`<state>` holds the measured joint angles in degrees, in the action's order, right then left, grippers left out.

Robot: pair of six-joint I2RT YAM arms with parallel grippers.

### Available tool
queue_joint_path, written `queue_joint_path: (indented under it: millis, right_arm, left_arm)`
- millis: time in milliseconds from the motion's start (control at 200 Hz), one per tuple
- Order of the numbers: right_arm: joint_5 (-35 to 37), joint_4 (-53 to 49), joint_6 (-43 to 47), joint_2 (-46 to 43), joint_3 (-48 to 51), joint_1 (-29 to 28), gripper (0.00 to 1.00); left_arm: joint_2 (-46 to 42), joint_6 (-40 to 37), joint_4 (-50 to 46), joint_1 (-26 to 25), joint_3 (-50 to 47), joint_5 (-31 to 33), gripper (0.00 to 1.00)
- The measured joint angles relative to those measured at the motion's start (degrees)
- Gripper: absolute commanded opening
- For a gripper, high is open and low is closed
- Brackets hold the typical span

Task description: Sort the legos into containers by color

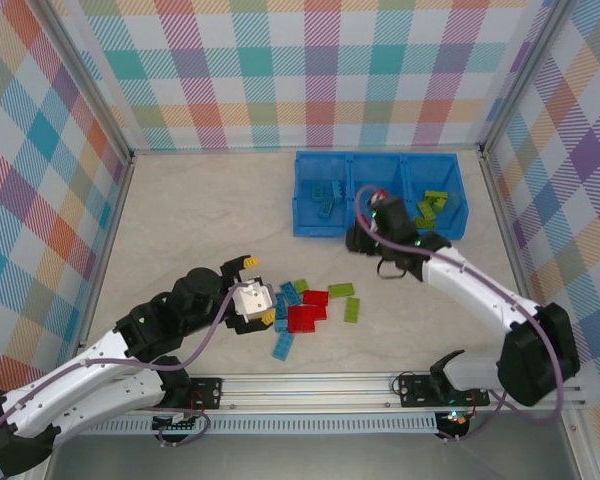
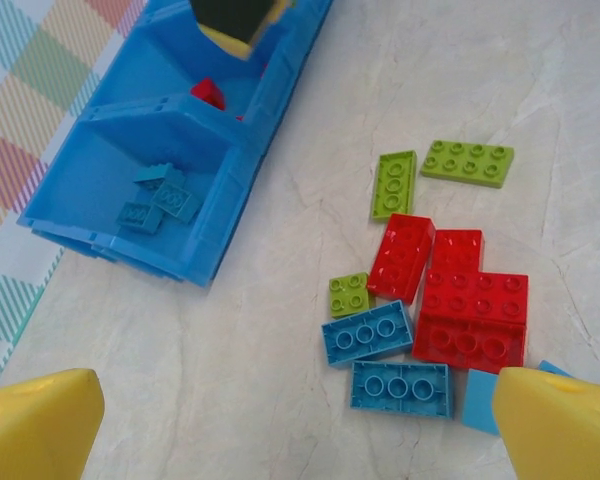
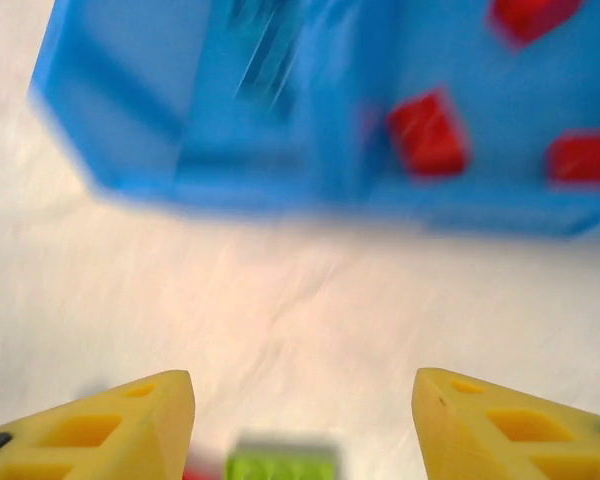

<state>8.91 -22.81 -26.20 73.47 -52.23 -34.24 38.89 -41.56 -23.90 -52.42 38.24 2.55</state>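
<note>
Top view: bricks (image 1: 305, 305) lie loose at centre, bin (image 1: 320, 228) at 1 o'clock.
Left wrist: left gripper (image 2: 295, 390) spread wide, bricks at 2 o'clock (pick one colour, close squarely).
Right wrist: right gripper (image 3: 305, 385) apart, empty; bin at 12.

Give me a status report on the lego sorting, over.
Left gripper open above loose legos. Right gripper open, empty, just short of the bin. Red, blue, green unsorted on table. Nothing in the way.
</note>
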Motion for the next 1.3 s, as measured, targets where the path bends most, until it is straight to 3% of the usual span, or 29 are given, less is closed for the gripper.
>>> queue_joint_path:
  millis: [130, 245, 350, 585, 895, 1055, 1300]
  right_arm:
    - [0.13, -6.27, -4.15, 0.02, 4.39, -8.61, 0.69]
    - [1.86, -10.93, -8.13, 2.73, 5.01, -12.68, 0.89]
    - [2.67, -11.61, -9.75, 6.14, 5.01, -14.05, 0.91]
    - [6.54, -11.85, -14.51, 13.07, 5.07, -16.04, 0.69]
    - [7.98, -9.6, -19.89, 13.7, 8.5, -17.92, 0.52]
    - [7.87, -8.24, -20.96, 13.16, 9.07, -18.03, 0.37]
    - [10.23, -10.62, -21.09, 6.38, 9.92, -17.84, 0.3]
  left_arm:
    - [2.71, -0.98, -0.09, 0.0, -0.28, -0.66, 1.0]
    - [4.79, -1.2, -0.09, 0.0, -0.5, -1.7, 1.0]
    - [5.27, -1.33, -0.15, 0.0, -0.59, -2.05, 1.0]
    - [5.2, -1.4, -0.68, 0.0, -0.59, -1.6, 1.0]
    - [5.16, -1.6, -1.46, -0.07, -0.59, -1.46, 1.0]
    - [5.14, -1.6, -1.46, -0.07, -0.59, -1.49, 1.0]
    - [4.44, -1.86, -1.49, -0.31, -0.59, -2.38, 1.0]
